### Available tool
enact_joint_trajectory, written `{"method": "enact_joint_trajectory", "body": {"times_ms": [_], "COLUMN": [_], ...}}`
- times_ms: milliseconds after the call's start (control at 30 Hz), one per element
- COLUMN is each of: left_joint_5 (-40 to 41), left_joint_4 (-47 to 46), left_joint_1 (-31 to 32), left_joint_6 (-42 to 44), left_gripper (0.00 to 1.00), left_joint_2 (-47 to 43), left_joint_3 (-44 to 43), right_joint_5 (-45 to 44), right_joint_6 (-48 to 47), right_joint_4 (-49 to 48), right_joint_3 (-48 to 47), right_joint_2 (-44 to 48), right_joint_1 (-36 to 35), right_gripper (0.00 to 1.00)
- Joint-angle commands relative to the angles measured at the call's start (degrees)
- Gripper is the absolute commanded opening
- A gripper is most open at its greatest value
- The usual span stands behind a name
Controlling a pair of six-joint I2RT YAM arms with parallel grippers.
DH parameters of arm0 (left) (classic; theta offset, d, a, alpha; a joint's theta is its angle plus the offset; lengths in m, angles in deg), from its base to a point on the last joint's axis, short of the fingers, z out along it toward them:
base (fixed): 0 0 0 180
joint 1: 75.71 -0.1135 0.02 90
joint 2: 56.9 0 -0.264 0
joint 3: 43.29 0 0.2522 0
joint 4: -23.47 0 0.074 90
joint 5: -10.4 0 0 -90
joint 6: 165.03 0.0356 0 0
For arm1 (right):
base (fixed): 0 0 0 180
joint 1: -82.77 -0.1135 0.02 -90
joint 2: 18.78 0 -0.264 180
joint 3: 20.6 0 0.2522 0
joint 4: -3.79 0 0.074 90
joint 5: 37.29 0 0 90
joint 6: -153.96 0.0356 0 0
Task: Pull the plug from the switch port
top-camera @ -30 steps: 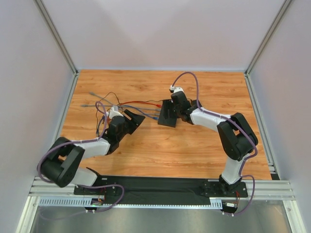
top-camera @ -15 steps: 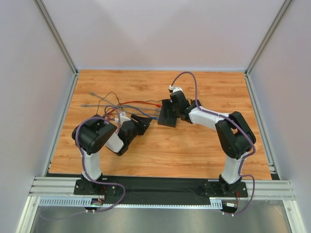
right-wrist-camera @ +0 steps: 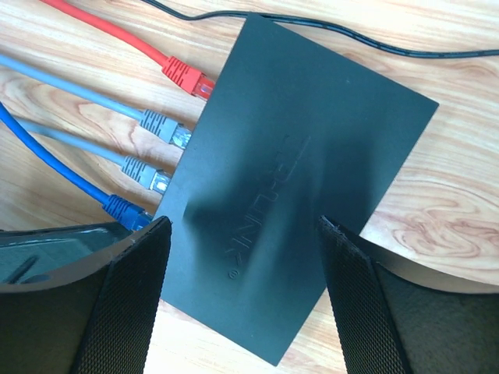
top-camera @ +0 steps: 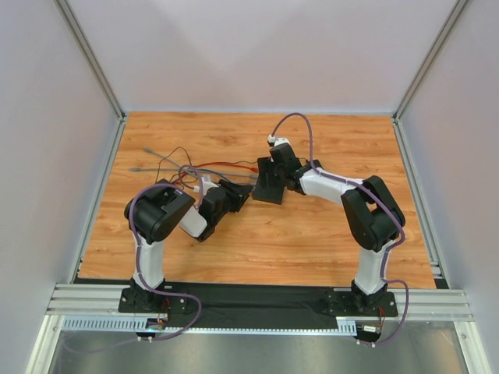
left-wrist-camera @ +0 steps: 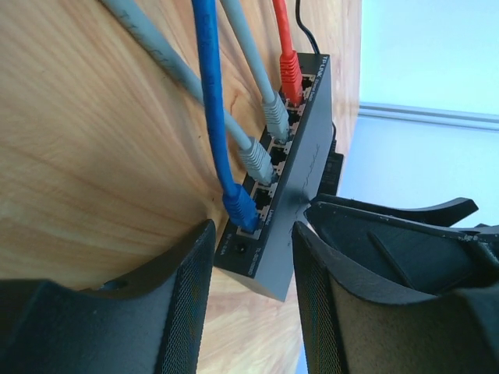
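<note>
– Left claw [left-wrist-camera: 253, 230]: have you got the blue plug [left-wrist-camera: 238, 204] yet?
– No. Its fingers are apart, just short of it. That plug sits in the switch [right-wrist-camera: 312, 117] on the worktop [left-wrist-camera: 78, 156]. Your right claw [right-wrist-camera: 243, 226] is spread wide over the switch.

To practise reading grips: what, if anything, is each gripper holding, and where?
Left gripper: nothing; open, aimed at the blue plug. Right gripper has its fingertips over the switch's top face; grip cannot be told.

The black switch [right-wrist-camera: 292, 179] lies flat on the wooden table [right-wrist-camera: 437, 234] with a red plug [right-wrist-camera: 185, 78], two grey plugs [right-wrist-camera: 164, 128] and a blue plug [right-wrist-camera: 125, 210] in its left edge, the right gripper's fingertips over its top face, contact unclear
</note>
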Motion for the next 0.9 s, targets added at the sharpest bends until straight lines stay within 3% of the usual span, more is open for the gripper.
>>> {"method": "enact_joint_trajectory", "body": {"times_ms": [0, 867], "left_joint_5": [-0.33, 0.81], "left_joint_4": [2.52, -2.13], "left_joint_1": [0.33, 0.86], "left_joint_6": [-1.04, -6.67], "left_gripper": [0.52, 0.37], "left_joint_2": [0.96, 6.94], "left_joint_3": [-2.46, -2.82], "right_joint_5": [-0.37, 0.33], "right_joint_6": [-0.88, -1.15], "right_joint_4": [1.64, 2.34], "right_joint_3": [-1.78, -2.57], "right_joint_2": [-1.4, -2.54], "right_joint_1": [0.21, 0.21], "right_gripper": [0.77, 0.77]}}
